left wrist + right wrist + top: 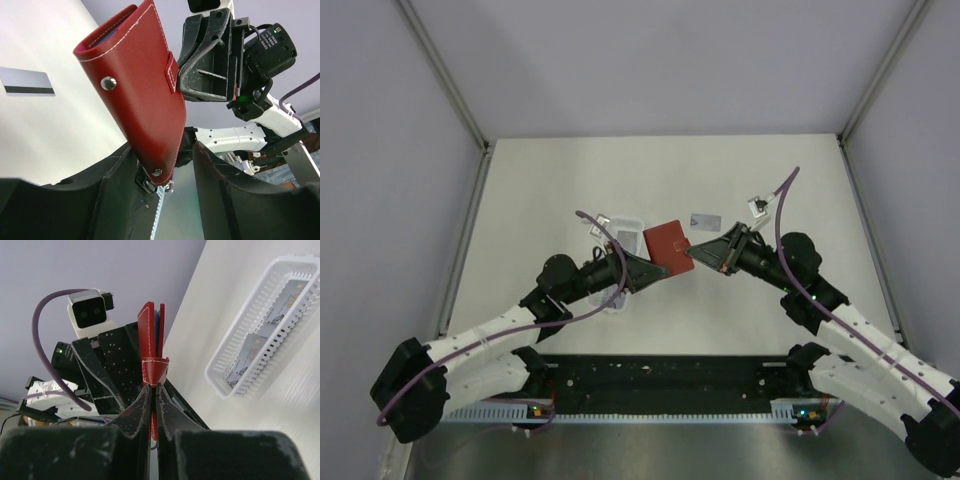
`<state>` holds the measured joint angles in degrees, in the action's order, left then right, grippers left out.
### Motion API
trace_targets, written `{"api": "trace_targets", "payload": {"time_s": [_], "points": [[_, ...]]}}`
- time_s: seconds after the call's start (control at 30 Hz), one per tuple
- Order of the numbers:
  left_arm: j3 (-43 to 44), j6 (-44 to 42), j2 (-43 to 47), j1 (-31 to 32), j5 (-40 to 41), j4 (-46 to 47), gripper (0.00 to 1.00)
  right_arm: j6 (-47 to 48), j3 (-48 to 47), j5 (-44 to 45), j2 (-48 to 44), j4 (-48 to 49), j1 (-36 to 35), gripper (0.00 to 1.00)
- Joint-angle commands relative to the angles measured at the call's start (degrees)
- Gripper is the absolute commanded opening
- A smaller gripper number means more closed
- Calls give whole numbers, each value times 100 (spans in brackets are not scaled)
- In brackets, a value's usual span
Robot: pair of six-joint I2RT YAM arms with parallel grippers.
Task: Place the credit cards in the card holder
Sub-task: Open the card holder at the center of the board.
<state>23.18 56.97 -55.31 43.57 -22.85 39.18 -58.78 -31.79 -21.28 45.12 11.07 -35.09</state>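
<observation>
Card holder [668, 246], red, raised off the table [570, 170]: we see the right tool [154, 395] clamped on its edge, the left tool [162, 160] with fingers apart around its other end. A grey credit card [705, 221] lies beyond both tools.

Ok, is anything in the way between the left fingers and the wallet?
Nothing visible. The wallet hangs with its lower corner between the left fingers, which stand apart around it, while the right fingers pinch its clasp tab.
</observation>
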Motion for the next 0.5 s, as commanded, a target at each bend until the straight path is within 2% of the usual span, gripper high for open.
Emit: {"api": "trace_targets", "payload": {"time_s": [0.0,0.1,0.23,0.33,0.4,0.47], "points": [[327,-133,-68,151,53,441,47,-98,-20,-131,-144,352,-42,0],[371,-204,-94,239,61,459,33,-81,6,-131,-249,282,-50,0],[363,-361,-94,345,70,512,1,-45,-2,-192,-355,211,-50,0],[345,-572,-33,406,70,512,0,121,-90,-245,-390,-16,-50,1],[380,-887,72,441,96,241,0,357,-265,-184,-425,-445,-50,25],[599,-1492,274,520,254,-565,0,674,-563,-9,-530,-1068,-50,47]]}}
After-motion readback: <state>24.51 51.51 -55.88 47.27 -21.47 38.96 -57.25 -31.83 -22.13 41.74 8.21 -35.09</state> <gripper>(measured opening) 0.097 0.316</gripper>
